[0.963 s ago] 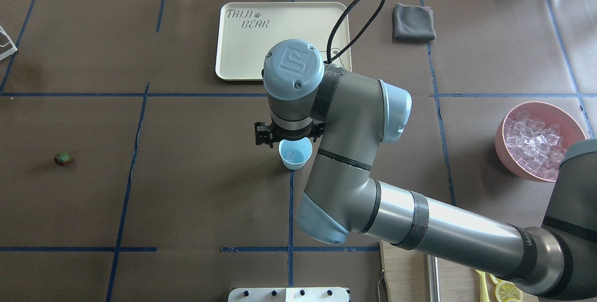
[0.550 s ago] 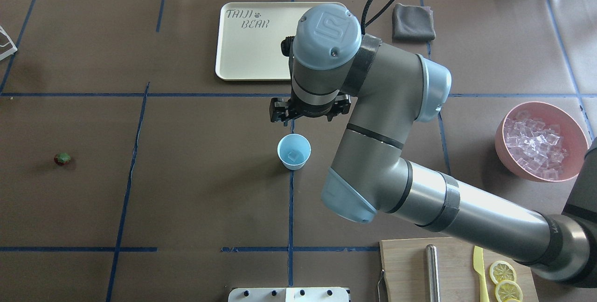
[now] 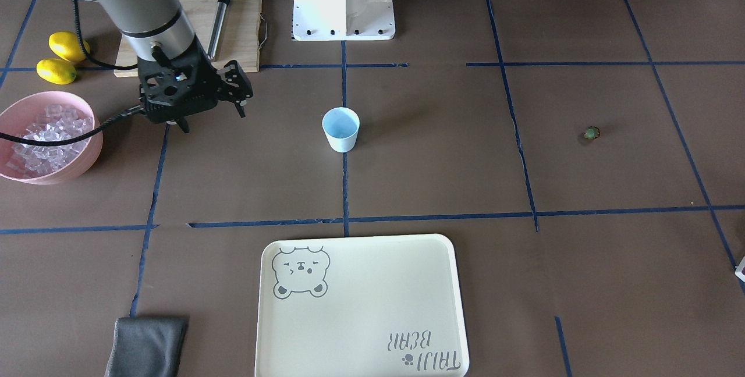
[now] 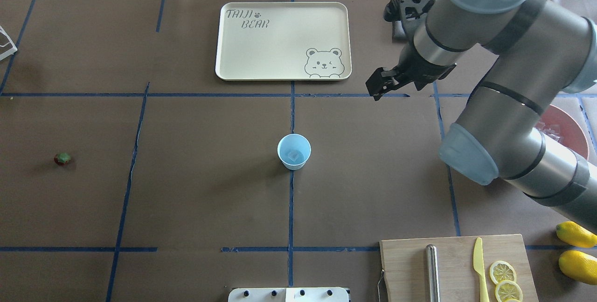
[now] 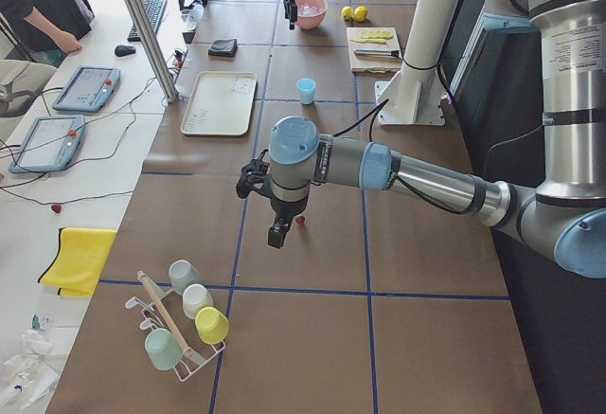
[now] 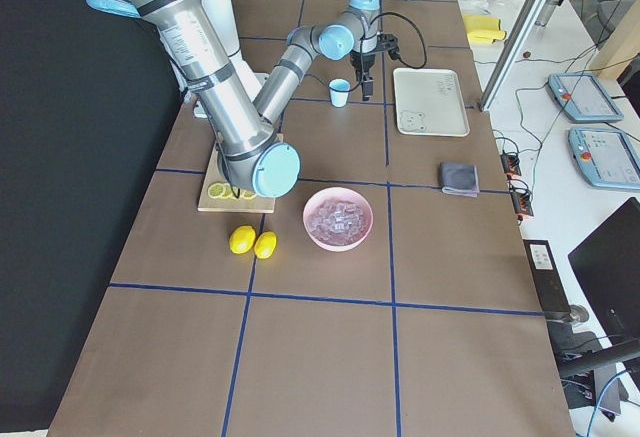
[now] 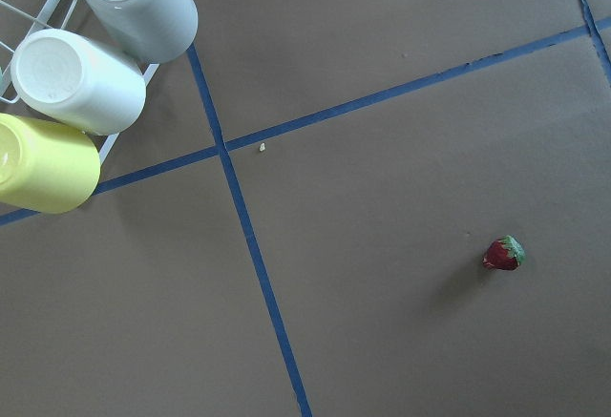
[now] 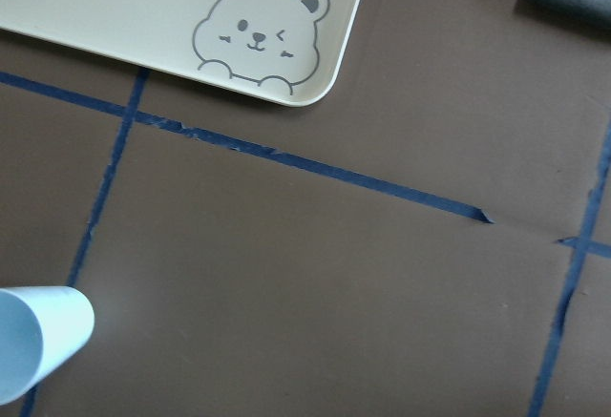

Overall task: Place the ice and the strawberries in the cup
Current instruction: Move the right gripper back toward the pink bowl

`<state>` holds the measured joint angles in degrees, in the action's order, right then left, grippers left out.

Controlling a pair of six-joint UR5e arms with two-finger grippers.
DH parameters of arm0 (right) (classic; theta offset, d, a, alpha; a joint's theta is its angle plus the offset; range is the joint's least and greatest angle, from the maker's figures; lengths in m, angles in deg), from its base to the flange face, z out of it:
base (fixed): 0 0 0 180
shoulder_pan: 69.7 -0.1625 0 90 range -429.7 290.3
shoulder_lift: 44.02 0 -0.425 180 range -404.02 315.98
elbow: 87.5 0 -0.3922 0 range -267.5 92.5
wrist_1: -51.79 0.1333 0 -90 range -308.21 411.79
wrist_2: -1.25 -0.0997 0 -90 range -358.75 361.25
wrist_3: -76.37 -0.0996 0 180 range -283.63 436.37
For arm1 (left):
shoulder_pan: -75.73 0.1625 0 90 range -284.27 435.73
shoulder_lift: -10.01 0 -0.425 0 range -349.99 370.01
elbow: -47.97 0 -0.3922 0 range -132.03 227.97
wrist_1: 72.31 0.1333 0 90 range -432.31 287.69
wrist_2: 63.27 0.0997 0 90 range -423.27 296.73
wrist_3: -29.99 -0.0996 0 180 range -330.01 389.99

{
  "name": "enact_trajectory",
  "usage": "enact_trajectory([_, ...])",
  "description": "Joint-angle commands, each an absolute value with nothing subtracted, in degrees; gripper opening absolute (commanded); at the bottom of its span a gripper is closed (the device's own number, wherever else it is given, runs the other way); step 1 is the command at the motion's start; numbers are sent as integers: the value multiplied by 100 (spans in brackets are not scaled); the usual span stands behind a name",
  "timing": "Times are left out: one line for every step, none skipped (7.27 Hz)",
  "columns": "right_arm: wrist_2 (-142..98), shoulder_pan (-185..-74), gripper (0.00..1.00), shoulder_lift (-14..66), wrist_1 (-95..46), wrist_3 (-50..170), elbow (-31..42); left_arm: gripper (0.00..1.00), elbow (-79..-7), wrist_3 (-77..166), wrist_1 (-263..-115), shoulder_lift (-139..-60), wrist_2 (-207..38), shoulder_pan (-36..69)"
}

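Currently: small pale blue plastic cup (image 4: 294,152) stands upright mid-surface on a blue tape line, with one clear ice cube (image 4: 295,155) at its bottom. Brown paper-covered surface (image 4: 200,199) is gridded with that tape. Heap of clear ice cubes (image 3: 46,130) sits in the large pink bowl (image 3: 87,159) toward the right arm's end. Right pincer (image 3: 212,120) hangs in the air between bowl and cup, nearer the bowl, fingers spread wide, nothing between them. Tiny dark red strawberry with green cap (image 4: 62,158) lies alone on the paper, well apart from the cup, toward the left arm's end. Left pincer (image 5: 276,234) hangs just beside the strawberry in the left-side view. It shows only in the side views, so cannot tell whether it is spread or pressed together. Left wrist view has the strawberry low and right of centre, and three mugs (image 7: 81,78), grey, white and yellow, in the top-left corner. Cream rectangular tray with a bear print (image 4: 280,45) lies beyond the cup, folded dark grey cloth (image 3: 145,345) near it. Wooden cutting board (image 4: 406,264) carries lemon slices (image 4: 503,271), with two whole yellow lemons (image 4: 576,234) beside it.
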<state>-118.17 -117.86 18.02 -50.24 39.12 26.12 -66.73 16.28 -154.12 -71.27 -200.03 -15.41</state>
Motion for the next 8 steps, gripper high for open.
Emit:
enact_trajectory([-11977,-12399,100,2922,-4964,5372,3087,100,-6673,1628,-15414,-7120,-20003,-1541])
enact_trajectory([-12239,-12714,100,3345,-4947,5927,3176,100,-6673,1628,-15414,-7120,-20003,-1541])
enact_trajectory([-12537,-13135,100,3715,-4946,6559,3255,100,-6682,1628,-15414,-7120,-20003,-1541])
enact_trajectory([-12644,-13409,100,4171,-4946,7087,3378,100,-6673,1628,-15414,-7120,-20003,-1541])
enact_trajectory([-12646,-13603,100,4515,-4920,7519,3405,100,-6682,1628,-15414,-7120,-20003,-1541])
enact_trajectory([-12646,-13684,100,5006,-4424,7671,3388,100,-6690,1628,-15414,-7120,-20003,-1541])
enact_trajectory([-12654,-13684,100,5141,-4019,7603,3336,100,-6690,1628,-15414,-7120,-20003,-1541])
enact_trajectory([-12646,-13676,100,5064,-3989,7419,3274,100,-6717,1628,-15405,-7120,-20003,-1541])
